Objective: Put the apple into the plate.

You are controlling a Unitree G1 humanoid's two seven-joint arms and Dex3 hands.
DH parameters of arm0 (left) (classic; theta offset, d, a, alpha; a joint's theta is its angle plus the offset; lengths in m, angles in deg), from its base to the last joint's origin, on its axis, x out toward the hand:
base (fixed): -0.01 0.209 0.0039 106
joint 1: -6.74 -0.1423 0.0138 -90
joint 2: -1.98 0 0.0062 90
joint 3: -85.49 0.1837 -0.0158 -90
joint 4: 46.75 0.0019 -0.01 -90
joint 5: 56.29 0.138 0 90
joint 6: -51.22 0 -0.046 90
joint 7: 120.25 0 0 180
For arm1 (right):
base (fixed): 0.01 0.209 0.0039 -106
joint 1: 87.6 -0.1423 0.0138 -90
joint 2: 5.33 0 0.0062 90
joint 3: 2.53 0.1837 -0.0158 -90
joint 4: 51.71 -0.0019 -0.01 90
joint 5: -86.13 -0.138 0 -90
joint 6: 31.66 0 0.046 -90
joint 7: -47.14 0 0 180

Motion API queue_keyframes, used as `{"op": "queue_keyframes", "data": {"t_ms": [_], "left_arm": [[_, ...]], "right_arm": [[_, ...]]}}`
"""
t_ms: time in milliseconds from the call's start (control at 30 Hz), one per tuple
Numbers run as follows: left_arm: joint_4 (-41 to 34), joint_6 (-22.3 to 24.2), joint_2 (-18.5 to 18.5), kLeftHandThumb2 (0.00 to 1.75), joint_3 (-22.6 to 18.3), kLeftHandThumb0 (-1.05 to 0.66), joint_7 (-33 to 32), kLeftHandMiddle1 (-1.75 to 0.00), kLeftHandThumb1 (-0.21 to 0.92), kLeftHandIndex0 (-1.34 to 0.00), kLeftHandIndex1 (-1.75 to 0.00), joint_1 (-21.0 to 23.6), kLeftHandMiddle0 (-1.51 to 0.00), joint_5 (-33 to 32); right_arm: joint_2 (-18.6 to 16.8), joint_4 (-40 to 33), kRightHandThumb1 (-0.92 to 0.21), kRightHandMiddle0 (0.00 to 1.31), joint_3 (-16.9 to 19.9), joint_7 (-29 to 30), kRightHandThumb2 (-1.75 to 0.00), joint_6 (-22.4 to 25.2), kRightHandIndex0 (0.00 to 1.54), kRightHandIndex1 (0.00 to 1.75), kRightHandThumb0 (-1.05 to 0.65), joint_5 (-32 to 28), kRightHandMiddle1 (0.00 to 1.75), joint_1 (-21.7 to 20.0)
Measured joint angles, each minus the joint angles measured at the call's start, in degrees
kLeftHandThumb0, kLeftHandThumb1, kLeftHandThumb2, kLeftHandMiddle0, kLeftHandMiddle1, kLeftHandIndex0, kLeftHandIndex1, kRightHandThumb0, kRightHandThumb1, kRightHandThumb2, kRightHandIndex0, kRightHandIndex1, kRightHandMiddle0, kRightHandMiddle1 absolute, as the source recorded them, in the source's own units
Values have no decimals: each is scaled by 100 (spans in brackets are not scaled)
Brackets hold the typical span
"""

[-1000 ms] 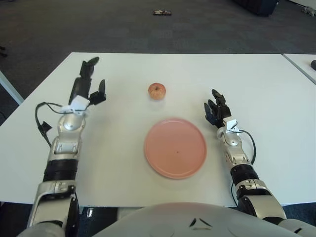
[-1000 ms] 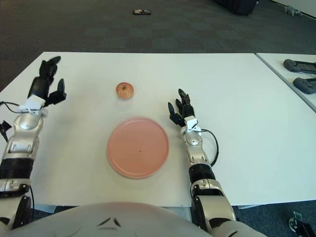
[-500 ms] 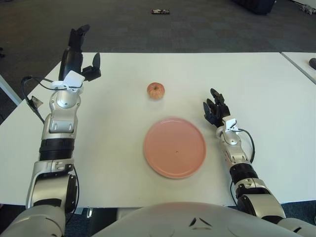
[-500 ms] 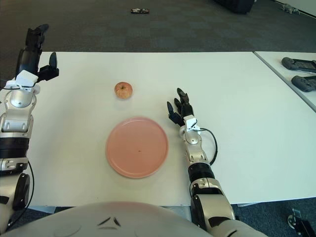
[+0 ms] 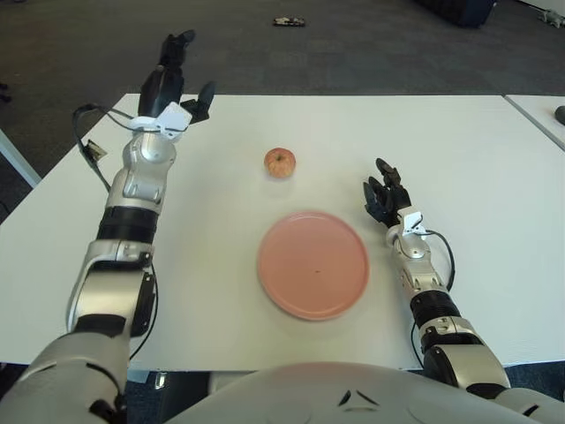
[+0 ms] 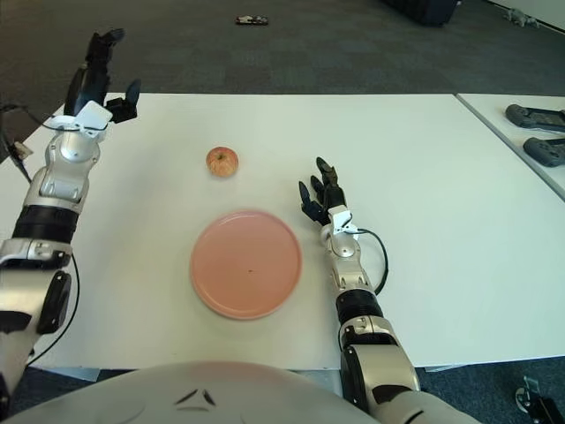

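**Observer:** Your apple [image 5: 281, 162] sits upright on the white table [image 5: 494, 168], stem dimple up, nothing touching it. It lies just beyond the far rim of the pink plate [image 5: 313, 263], slightly to the plate's left, with a strip of bare table between the two. The plate lies flat near the front edge, nothing on it.

**Operator:** Where are my hands?

**Observer:** Your left hand [image 5: 177, 84] is raised at the far left corner of the table, well apart from the apple and up-left of it. Fingers spread wide and pointing away from you, thumb out to the side, holding nothing. The forearm runs back toward you along the table's left side, a black cable looping off near the wrist.

**Operator:** And the right?

**Observer:** Your right hand [image 5: 383, 196] shows to the right of the plate, near its far-right rim but apart from it. Fingers extended and loosely fanned, holding nothing. You cannot tell from either eye whether it touches the tabletop.

**Operator:** Anything else around?

**Observer:** A second table's corner at far right carries two dark handheld devices [image 6: 535, 131]. A small dark object [image 5: 290, 21] lies on the grey carpet beyond your table.
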State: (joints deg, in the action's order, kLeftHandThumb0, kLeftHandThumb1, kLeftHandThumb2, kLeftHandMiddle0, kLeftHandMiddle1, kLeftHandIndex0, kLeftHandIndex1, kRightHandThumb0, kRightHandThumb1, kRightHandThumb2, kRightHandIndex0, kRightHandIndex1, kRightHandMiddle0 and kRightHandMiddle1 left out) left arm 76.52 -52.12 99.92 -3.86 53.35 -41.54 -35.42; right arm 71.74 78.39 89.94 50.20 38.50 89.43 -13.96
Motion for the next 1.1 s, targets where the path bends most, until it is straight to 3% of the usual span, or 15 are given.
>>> {"op": "queue_keyframes", "data": {"t_ms": [300,633,833,1100], "left_arm": [[1475,-563,-399,48,179,-84,170,0,92,0,-59,747,-20,-254],[2893,-885,-621,24,503,-103,225,0,91,0,-24,1452,-2,-114],[3389,-1089,-621,17,746,-105,179,0,88,0,-8,1740,0,64],[3737,-1117,-632,13,1116,-105,236,0,86,0,0,1915,0,329]], "right_arm": [[-10,66,-92,0,-2,9,-63,-25,17,1,-61,9,30,-85],[-6,290,-92,0,-8,117,-61,-125,20,1,-60,48,35,-202],[-6,417,-92,0,-19,195,-61,-213,20,1,-60,63,36,-266],[0,489,-92,0,-29,238,-60,-306,19,1,-60,66,32,-268]]}}
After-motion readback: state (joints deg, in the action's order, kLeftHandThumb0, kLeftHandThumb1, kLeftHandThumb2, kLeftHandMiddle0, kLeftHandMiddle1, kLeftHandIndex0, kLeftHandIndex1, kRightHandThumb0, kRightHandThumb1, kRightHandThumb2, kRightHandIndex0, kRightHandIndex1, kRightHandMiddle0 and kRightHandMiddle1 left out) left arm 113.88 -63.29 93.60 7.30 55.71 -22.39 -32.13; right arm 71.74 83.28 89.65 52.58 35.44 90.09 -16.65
